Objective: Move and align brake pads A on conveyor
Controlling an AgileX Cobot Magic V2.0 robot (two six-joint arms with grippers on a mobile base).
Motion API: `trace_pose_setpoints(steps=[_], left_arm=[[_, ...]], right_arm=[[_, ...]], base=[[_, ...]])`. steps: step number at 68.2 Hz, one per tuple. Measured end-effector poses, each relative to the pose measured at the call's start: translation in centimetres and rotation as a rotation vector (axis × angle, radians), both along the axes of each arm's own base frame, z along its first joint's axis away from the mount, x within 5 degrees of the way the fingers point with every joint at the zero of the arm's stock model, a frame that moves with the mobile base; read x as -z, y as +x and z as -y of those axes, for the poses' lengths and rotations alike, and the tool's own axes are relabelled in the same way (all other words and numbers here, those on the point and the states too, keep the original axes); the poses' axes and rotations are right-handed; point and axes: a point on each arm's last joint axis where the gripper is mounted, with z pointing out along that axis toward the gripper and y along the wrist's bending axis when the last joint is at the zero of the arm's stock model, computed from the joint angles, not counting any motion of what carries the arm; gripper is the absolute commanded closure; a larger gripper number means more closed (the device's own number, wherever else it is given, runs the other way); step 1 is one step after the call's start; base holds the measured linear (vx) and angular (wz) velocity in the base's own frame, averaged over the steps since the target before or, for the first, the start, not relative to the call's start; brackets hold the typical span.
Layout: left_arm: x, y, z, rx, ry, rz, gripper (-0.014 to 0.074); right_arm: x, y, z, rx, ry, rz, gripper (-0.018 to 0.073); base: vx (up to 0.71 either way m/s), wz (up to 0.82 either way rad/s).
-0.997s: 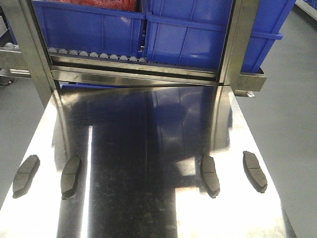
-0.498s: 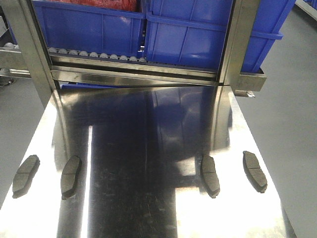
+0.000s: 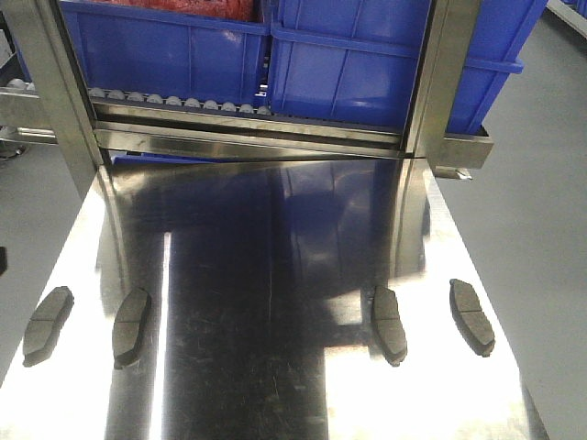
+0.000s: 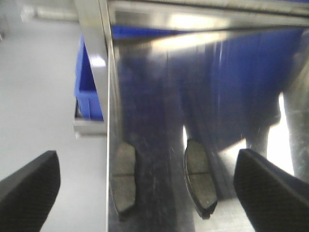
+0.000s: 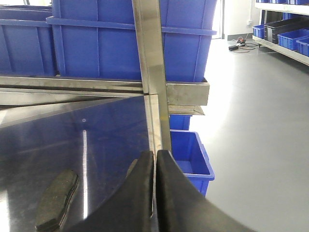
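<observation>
On the steel table (image 3: 275,385), conveyor behind it, four brake pads A (image 3: 130,325) lie long axis front-to-back. L gripper (image 4: 147,169) spread wide, left pair ahead inside its span; R gripper (image 5: 155,155) pinched empty, pad just left.

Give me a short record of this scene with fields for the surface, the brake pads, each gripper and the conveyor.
Surface: steel table
Pads: far-left pad, mid-left pad, mid-right pad, far-right pad, all lying flat, untouched
Left gripper: jaws open, empty
Right gripper: jaws shut
Conveyor: behind the table
</observation>
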Motion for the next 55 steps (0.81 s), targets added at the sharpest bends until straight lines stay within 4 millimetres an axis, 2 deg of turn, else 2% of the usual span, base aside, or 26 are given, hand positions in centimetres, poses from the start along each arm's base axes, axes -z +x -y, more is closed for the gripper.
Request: trace_pose_setpoints(steps=[12,28,39,55], left_arm=[[1.8,4.8,0.2,-0.021,-0.016,-0.179,-0.0063],[4.6,10.0,-0.1,-0.051,-0.012,-0.359,-0.0046],[7.0,12.1,-1.3,-0.077,0.000,-0.461,-0.0011],[11.2,14.3,-1.4,-0.039,0.032,-0.645,0.0010]], right_arm=[[0.0,0.0,0.0,0.000,0.000,0.000,0.0562],[0.0,0.0,0.0,0.000,0.000,0.000,0.0562],[0.0,0.0,0.0,0.000,0.000,0.000,0.0562],[0.0,0.0,0.0,0.000,0.000,0.000,0.0562]], base=[[0.00,0.00],[0.00,0.00],[0.00,0.00],[0.00,0.00]])
